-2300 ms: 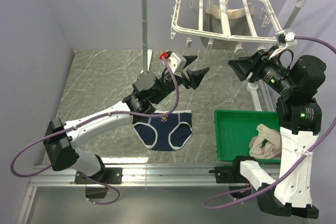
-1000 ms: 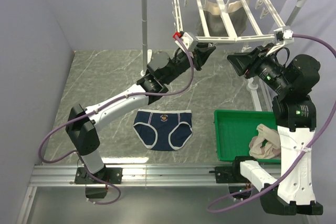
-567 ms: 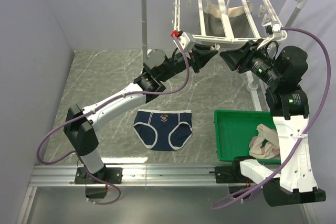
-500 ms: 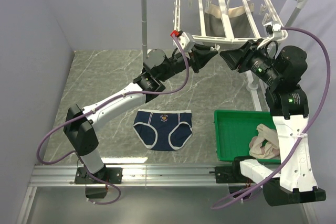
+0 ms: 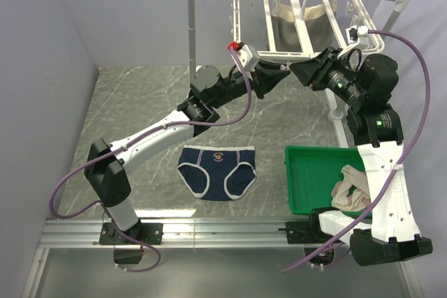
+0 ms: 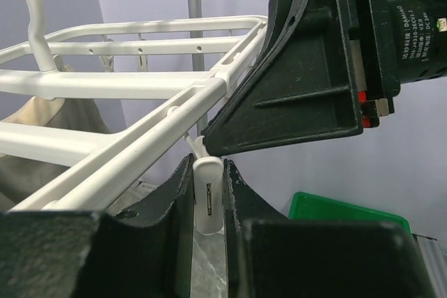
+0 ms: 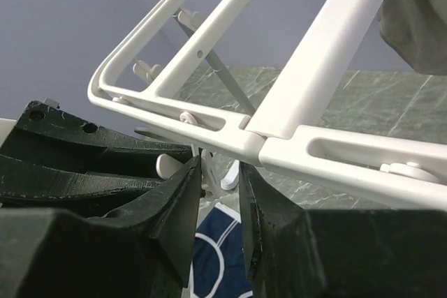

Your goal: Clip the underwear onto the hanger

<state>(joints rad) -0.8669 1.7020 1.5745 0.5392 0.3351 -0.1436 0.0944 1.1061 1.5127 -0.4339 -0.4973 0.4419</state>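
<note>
Underwear [image 5: 215, 171]: flat on marble table [image 5: 140, 102], front side up, under left arm, untouched, well apart from hanger.
Left gripper [image 5: 281, 72]: up at near rail of hanger [image 5: 276, 51]; jaws clenched on white clip [image 6: 208, 204] dangling below rail.
Hanger: hooked on stand [image 5: 191, 33] crossbar, tilted; olive-grey garment [image 5: 283, 29] hanging beneath.
Right gripper [image 5: 297, 72]: tip to tip with left, just under same rail; jaws narrowly apart, cannot tell if grasping anything.
Green bin [image 5: 314, 150]: far right, beige garment [image 5: 353, 190] inside.
</note>
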